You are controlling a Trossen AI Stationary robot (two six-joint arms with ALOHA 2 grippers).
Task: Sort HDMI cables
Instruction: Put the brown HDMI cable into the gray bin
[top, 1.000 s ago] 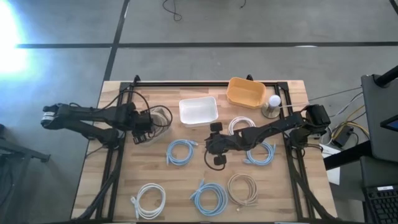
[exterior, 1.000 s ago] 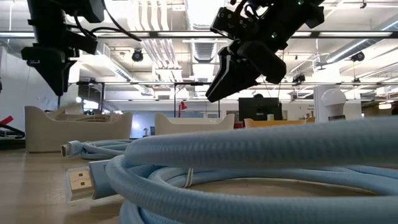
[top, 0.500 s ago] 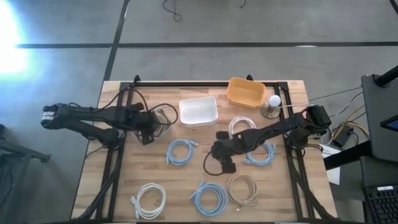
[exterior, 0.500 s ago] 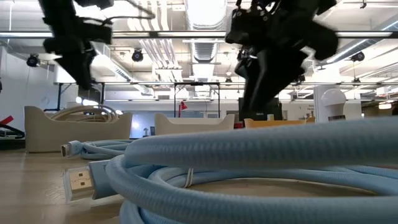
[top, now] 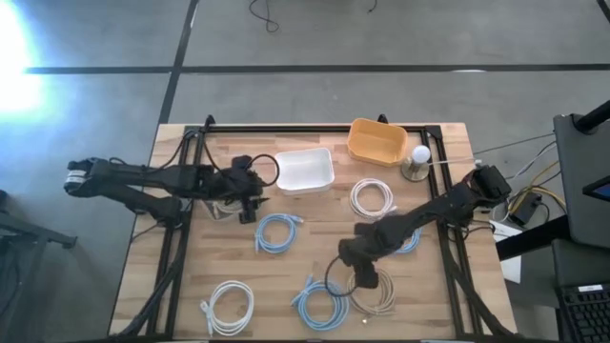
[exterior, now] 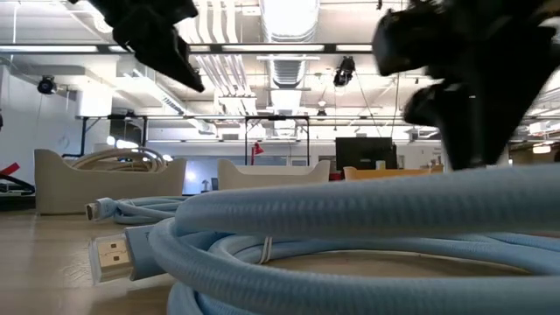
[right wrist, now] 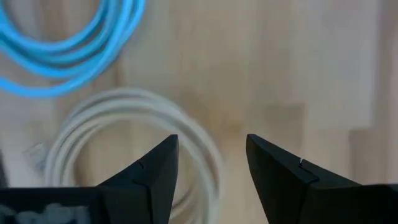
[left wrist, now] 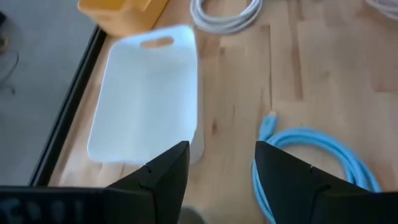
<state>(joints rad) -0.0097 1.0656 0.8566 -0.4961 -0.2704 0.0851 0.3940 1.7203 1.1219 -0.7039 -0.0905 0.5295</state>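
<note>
At the table's left, I see the left gripper (top: pixel 250 183), fingers apart and empty, beside the smooth white bin (top: pixel 304 171). A blue coil (top: pixel 276 232) lies nearby. Rightward, the right gripper (top: pixel 364 276), fingers spread, hovers over a round beige coil (top: pixel 378 295).

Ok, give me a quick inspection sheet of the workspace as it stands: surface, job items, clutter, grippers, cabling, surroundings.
Surface: wooden table in a black frame.
Job's things: coiled cables lie loose: blue coil mid-table, blue coil near the front edge, white coil front left, white coil near the bins, beige coil under the right arm, another blue one partly hidden. White bin and yellow bin show no cable.
Clutter: a light bulb on a stand.
Grippers: left gripper open beside the white bin; right gripper open above the beige coil.
Cables: black robot wiring loops beside the left arm.
Surroundings: grey floor; a desk with equipment at right.
</note>
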